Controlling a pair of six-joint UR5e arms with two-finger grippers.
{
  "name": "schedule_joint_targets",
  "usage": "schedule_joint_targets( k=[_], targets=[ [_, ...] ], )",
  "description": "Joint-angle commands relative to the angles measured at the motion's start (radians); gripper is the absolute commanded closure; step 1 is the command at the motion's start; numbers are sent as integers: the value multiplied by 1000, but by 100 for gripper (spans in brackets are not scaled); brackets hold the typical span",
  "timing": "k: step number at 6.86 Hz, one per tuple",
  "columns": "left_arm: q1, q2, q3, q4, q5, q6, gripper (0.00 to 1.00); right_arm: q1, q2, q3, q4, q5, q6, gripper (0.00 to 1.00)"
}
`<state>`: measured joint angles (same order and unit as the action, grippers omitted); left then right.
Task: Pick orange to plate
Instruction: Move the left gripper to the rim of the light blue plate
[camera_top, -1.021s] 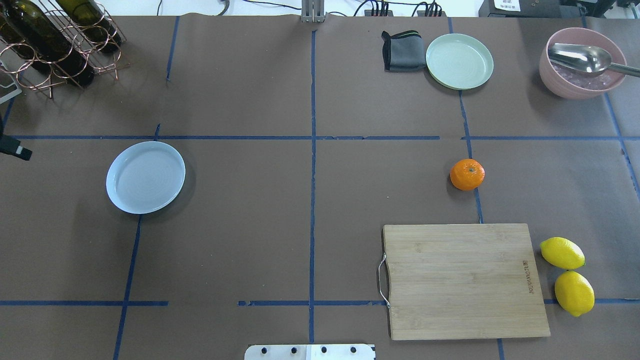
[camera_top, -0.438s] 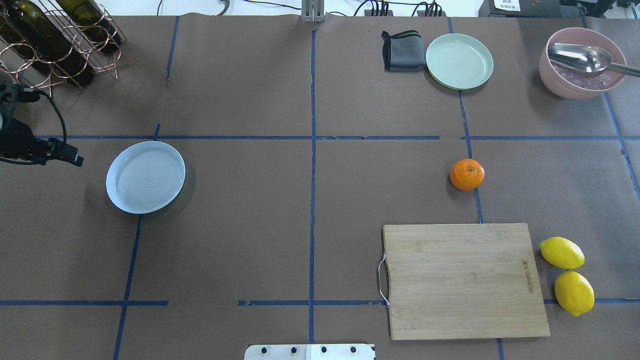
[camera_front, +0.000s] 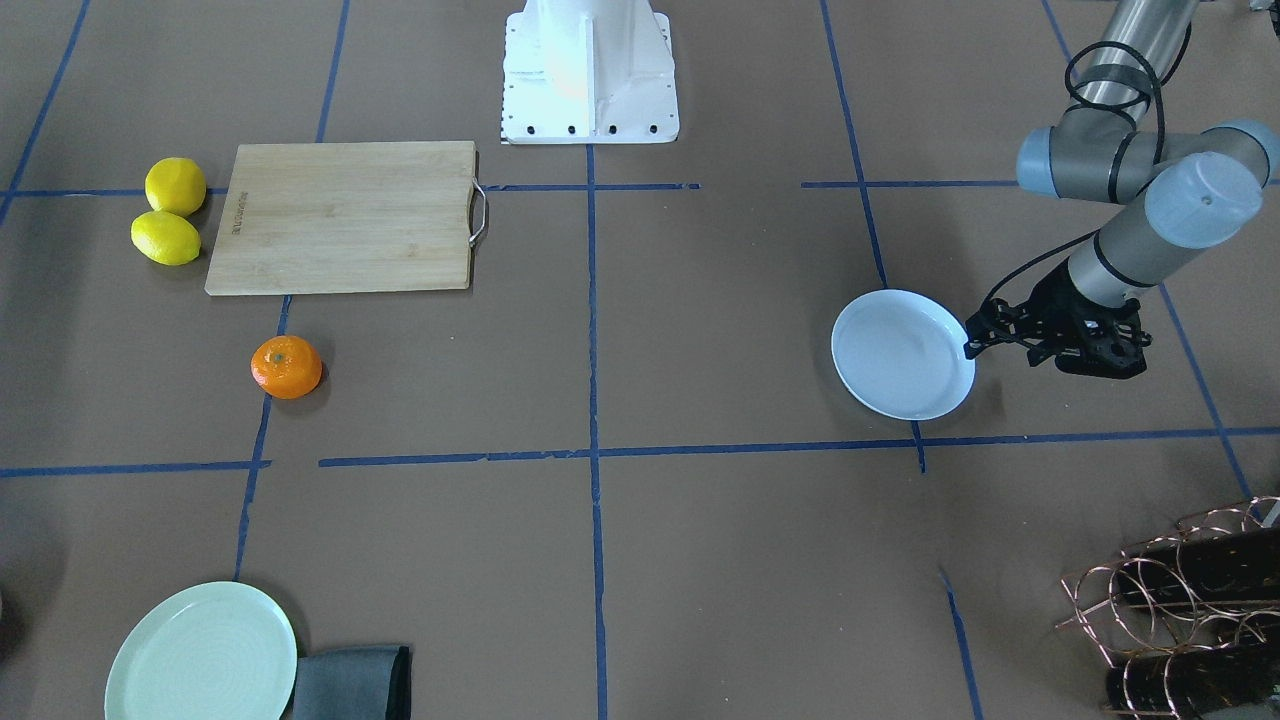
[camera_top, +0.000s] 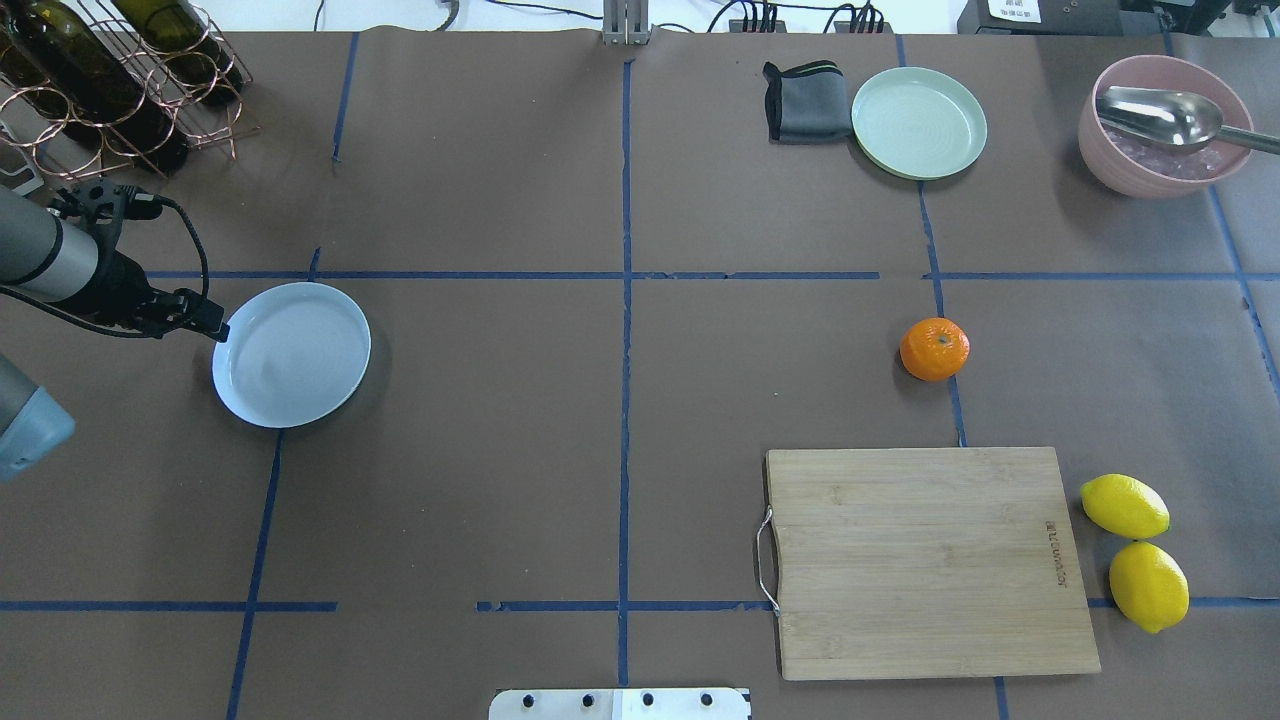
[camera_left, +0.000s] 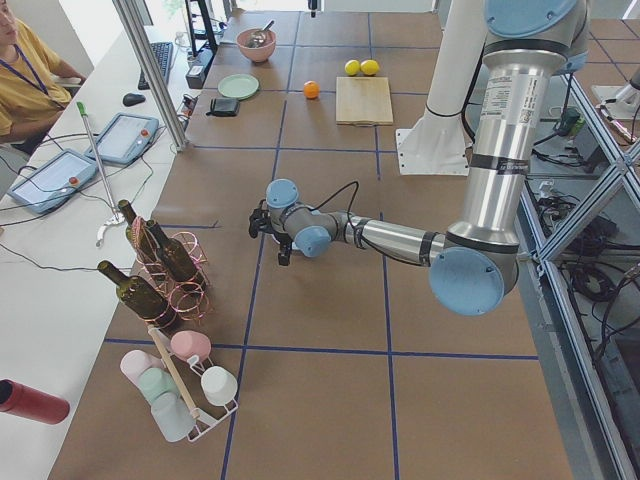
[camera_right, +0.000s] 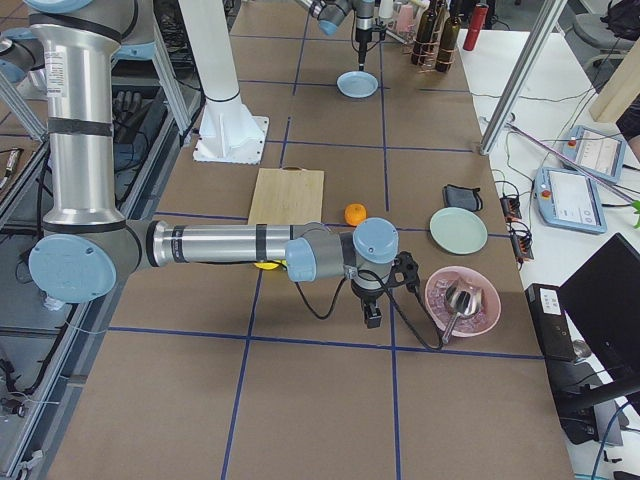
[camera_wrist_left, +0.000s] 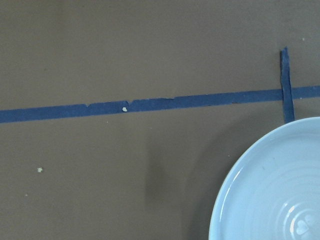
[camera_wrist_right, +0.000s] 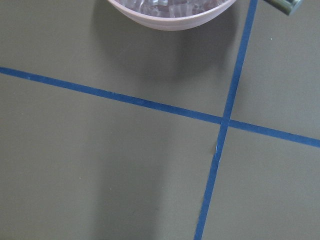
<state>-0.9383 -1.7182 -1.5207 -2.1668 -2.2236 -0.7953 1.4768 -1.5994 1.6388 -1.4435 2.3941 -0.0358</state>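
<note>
The orange (camera_top: 934, 349) lies near the cutting board (camera_top: 925, 560), well apart from the pale blue plate (camera_top: 300, 365). My left gripper (camera_top: 212, 328) hangs at that plate's rim. Its fingers are parted.

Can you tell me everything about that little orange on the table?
The small, round, slightly flattened bright orange fruit has a dark stem dimple on top and looks whole and unpeeled. It sits stem-up on the brown paper-covered table, over a blue tape line. It is a little beyond the far edge of the pale wooden cutting board, apart from it. Only the table touches it.
</note>
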Motion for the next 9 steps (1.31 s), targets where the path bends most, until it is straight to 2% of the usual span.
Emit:
schedule_joint_targets(
  k=[1, 3, 5, 6, 7, 8, 9],
  targets=[
    [18, -17, 20, -4, -1, -2, 27, -6, -1, -1, 0, 0, 0, 0],
    [32, -18, 20, -4, -4, -2, 36, -10, 1, -1, 0, -1, 0, 0],
    [39, -18, 20, -4, -4, -1, 51, -12, -1, -1, 0, -1, 0, 0],
    [42, -18, 20, -4, -4, -1, 68, -13, -1, -1, 0, -1, 0, 0],
    [44, -18, 22, -4, -4, 1, 96, -16, -1, -2, 0, -1, 0, 0],
    [44, -18, 20, -4, -4, 1, 100, -18, 1, -2, 0, -1, 0, 0],
    [44, -18, -2, -7, -7, -7, 100, -18, 1, -1, 0, -1, 0, 0]
  ],
)
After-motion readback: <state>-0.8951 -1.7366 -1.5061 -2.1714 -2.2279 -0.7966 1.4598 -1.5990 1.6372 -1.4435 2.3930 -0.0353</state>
